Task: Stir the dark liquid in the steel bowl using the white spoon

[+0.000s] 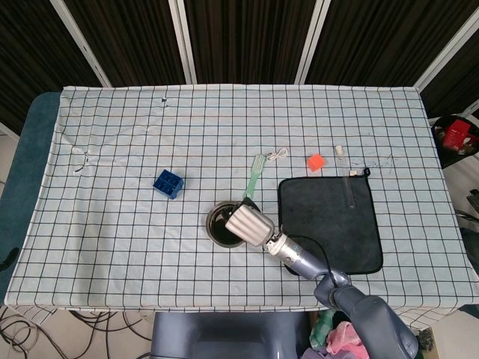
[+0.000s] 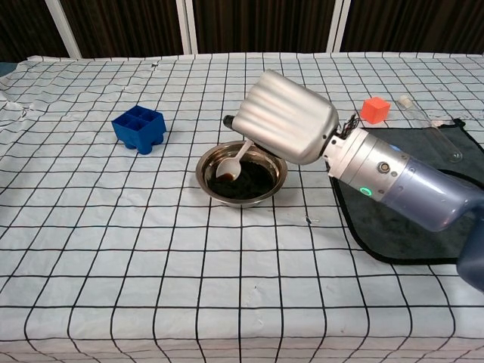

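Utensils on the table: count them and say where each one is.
2. The white spoon is held by the right robot hand, its tip in the steel bowl. The green spatula lies flat just beyond the bowl, beside the black mat. None seem hidden.

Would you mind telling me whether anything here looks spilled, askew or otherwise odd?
Nothing stands out. The dark liquid sits inside the steel bowl, no spill shows on the checked cloth, and the right hand holds the white spoon dipped into it.
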Motion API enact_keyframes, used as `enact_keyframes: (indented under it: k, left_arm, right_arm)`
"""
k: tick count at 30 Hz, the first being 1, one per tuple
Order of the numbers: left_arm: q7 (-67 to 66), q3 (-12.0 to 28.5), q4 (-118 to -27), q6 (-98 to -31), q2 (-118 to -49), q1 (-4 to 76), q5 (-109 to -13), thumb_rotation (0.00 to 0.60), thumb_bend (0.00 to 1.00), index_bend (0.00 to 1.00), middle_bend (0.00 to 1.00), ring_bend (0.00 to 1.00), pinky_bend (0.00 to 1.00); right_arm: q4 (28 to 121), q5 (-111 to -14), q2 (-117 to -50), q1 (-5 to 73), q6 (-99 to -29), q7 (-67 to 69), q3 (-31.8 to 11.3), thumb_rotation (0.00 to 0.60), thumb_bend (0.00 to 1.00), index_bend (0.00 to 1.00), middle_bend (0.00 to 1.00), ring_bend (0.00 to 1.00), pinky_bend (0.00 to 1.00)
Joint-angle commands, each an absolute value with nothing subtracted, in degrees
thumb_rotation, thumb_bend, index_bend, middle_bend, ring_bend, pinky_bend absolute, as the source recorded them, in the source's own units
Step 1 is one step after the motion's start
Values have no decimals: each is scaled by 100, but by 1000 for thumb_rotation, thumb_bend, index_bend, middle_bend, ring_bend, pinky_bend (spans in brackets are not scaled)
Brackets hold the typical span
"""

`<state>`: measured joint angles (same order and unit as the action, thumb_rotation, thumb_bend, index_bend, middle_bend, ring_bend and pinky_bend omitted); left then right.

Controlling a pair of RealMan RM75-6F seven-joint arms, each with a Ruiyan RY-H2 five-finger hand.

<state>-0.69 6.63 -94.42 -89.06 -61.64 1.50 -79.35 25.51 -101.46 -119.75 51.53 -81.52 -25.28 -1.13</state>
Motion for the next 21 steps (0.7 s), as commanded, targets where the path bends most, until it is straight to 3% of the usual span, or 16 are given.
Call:
enact_keyframes:
  k: [1, 21]
  left_arm:
    - [-77, 661, -9441, -8901, -6166, 153, -7936, 600, 220, 96, 8, 0, 18]
    - [-130, 659, -9459, -8953, -6182, 136, -7954, 600, 220, 96, 8, 0, 18]
  right_arm:
    - [2457, -10120, -11996, 5155, -8149, -2490, -119, 600, 402, 763, 886, 1000, 1000]
    - [2404, -10227, -11759, 5021, -8434, -2458, 103, 600, 403, 775, 886, 1000, 1000]
